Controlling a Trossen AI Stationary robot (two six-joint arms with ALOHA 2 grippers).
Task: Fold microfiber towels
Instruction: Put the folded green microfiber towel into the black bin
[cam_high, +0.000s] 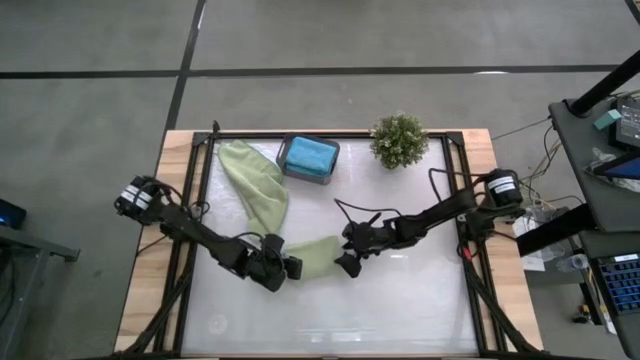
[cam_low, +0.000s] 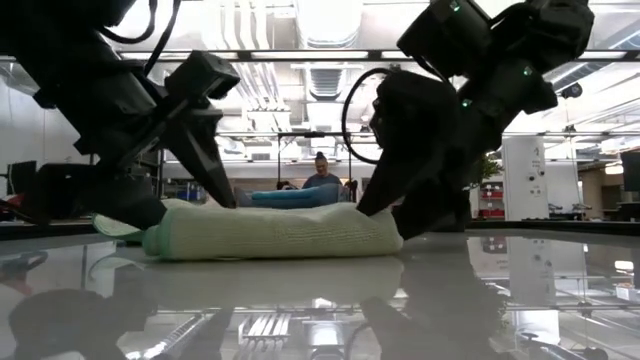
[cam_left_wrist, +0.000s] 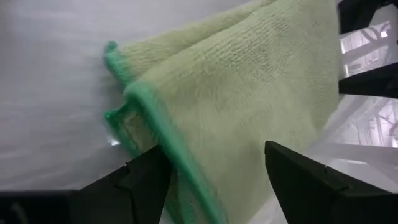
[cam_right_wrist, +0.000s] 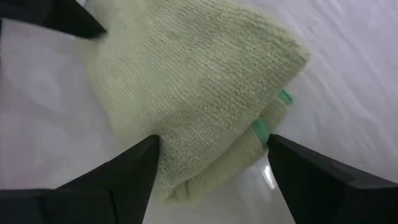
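On the white table (cam_high: 400, 300), a light sage green towel (cam_high: 315, 257) lies folded just below centre, flanked by both arms. The left gripper (cam_high: 283, 270) at its 9 o'clock end and the right gripper (cam_high: 349, 262) at its 3 o'clock end each straddle an edge, fingers apart. A second sage towel (cam_high: 252, 185) sprawls toward 11 o'clock, beside a teal-blue towel (cam_high: 309, 154) in a dark tray (cam_high: 305, 174); a potted plant (cam_high: 399, 140) stands at 1 o'clock.

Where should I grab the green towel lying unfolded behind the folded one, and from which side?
Take the unfolded sage towel at its far corner near the grey tray, coming straight down. It lies as a long band from there toward the left gripper, and that end is clear of both arms, while the near end reaches the left one.
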